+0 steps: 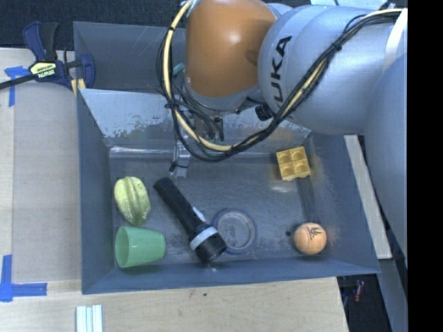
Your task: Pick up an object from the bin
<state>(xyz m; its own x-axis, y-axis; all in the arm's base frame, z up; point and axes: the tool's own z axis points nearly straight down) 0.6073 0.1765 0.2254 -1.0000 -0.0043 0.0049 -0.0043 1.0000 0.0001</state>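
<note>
While the gripper (181, 163) is hanging at mid-frame, and I cannot tell whether it is apart or together, the black cylinder (185, 216) is lying just below it, toward bottom centre. Its long axis is running upper left to lower right, with the white-banded end pointing lower right. Closing across that axis near mid-length is looking safest.

My claw (181, 162) hangs just behind the flashlight (187, 218); cup (138, 247) and fruit (131, 199) lie left of it, lid (237, 228), ball (309, 238), block (293, 163) right.
</note>
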